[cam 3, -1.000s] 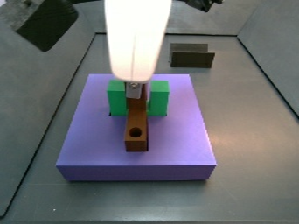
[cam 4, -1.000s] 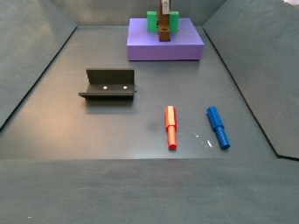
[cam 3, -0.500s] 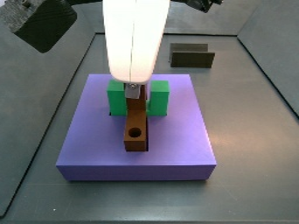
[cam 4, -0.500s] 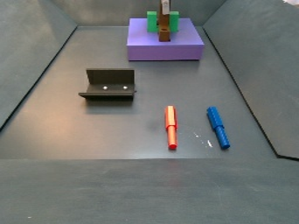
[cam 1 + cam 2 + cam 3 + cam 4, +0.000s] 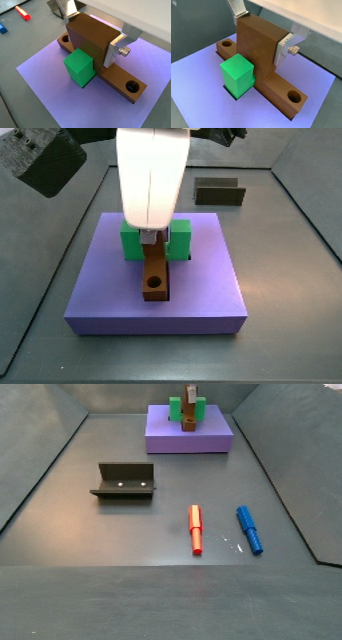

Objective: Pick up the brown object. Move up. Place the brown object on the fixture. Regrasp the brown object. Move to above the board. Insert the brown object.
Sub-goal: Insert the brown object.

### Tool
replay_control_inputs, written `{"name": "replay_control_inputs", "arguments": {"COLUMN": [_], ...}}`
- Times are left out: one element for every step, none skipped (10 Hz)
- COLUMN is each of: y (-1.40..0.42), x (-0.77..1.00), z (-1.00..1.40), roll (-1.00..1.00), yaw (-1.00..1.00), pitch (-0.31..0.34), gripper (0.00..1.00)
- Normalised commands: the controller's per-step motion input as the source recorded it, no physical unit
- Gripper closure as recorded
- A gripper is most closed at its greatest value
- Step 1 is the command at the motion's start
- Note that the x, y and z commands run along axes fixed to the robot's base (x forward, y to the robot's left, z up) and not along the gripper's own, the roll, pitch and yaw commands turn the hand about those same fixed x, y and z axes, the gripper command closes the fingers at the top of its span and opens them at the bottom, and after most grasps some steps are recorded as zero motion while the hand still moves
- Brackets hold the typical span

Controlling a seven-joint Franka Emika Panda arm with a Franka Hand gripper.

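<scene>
The brown object [image 5: 127,82] sits on the purple board [image 5: 40,75], its long arm lying in the lengthwise slot [image 5: 158,278]. Its upright stem [image 5: 254,50] stands against the green U-shaped block [image 5: 238,75]. My gripper [image 5: 90,40] hangs directly over it, and the two silver fingers [image 5: 284,47] press on opposite sides of the stem with no gap showing. In one side view the gripper [image 5: 152,234] [image 5: 193,396] stands at the board's green block. The fixture [image 5: 124,479] stands apart on the floor, with nothing on it.
A red marker [image 5: 197,529] and a blue marker [image 5: 250,529] lie on the floor in front of the fixture. Grey walls close in the floor around the board [image 5: 187,441].
The arm over the board looks slightly larger and shifted in the side view. The brown object stays seated in the slot, still between the fingers.
</scene>
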Motion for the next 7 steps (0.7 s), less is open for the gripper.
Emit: {"name": "replay_control_inputs", "arguments": {"y": [0.00,-0.08,-0.03,-0.01,0.00,0.00,0.00], "x": [0.00,0.00,0.00,0.00,0.00,0.03,0.00], "z": [-0.29,-0.89,-1.00,-1.00,-1.00,0.00,0.00], "roll": [-0.02,0.00,0.04,0.05,0.05,-0.03,0.00], "yaw": [0.00,-0.03,-0.12,-0.13,-0.12,0.00,0.00], "pitch": [0.000,0.000,0.019,0.036,0.066,0.021,0.001], "gripper": [1.00,1.00,1.00,1.00,1.00,1.00,1.00]}}
